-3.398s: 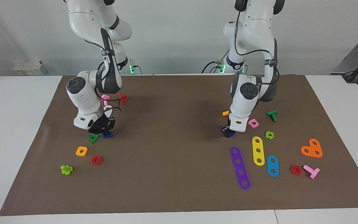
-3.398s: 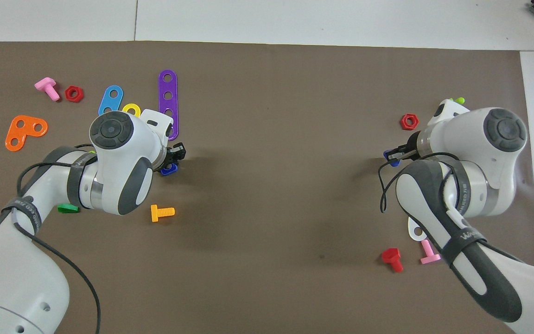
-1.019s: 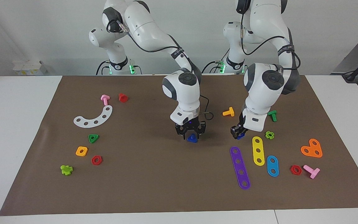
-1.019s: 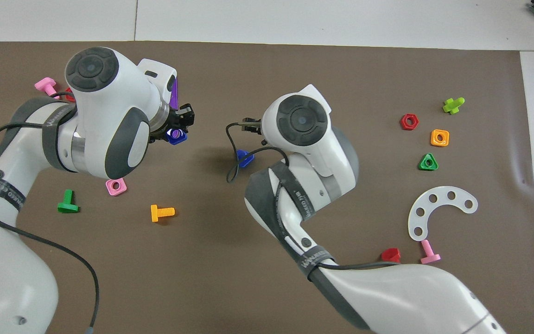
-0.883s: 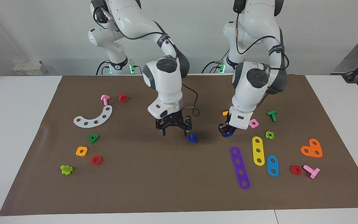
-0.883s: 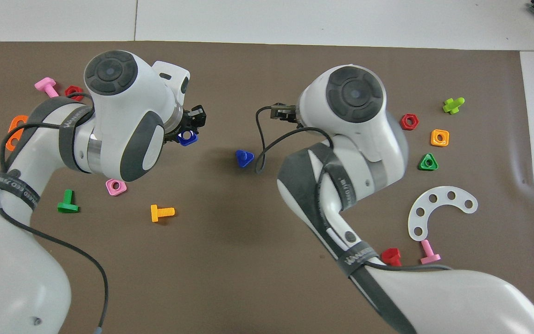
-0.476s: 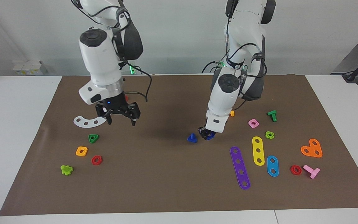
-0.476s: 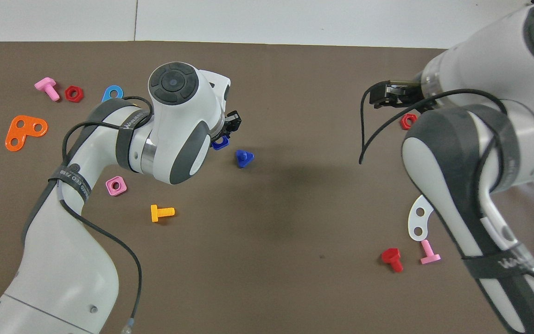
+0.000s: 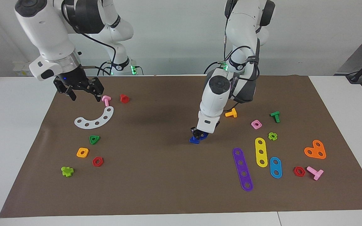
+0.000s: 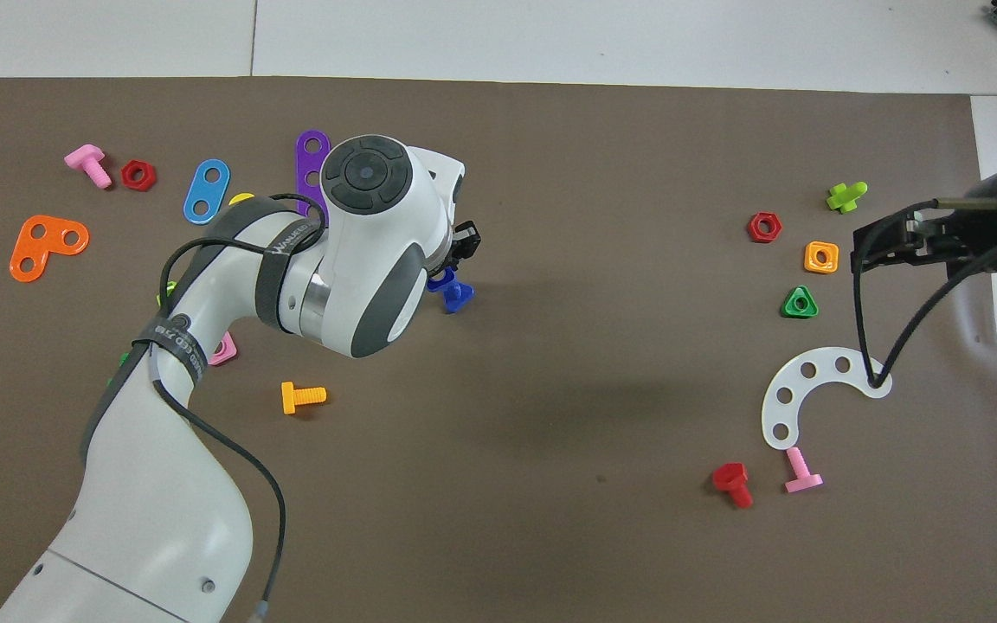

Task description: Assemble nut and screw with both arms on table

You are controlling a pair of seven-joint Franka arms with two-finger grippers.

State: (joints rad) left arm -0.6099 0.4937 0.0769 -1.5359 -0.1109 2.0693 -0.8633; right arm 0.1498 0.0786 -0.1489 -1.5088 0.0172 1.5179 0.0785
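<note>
At mid-tabletop (image 9: 156,175), the left gripper (image 9: 196,131), fingers clamped on the nut (image 9: 203,135), is hovering just to one side of the screw (image 9: 194,140), which is standing stem-up, pointing to twelve o'clock, while the right gripper (image 9: 79,89) is moving away, fingers spread wide, above its own end.

nut (image 9: 203,135) – half hidden under jaws

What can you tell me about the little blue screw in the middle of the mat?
The screw is small, dark blue and looks like plastic. It sits on its flat triangular head near the middle of the brown mat, stem pointing up. The left gripper hangs just to one side of it, jaws shut on the blue nut, which is still just to the side of the stem's tip; whether they touch is unclear.
</note>
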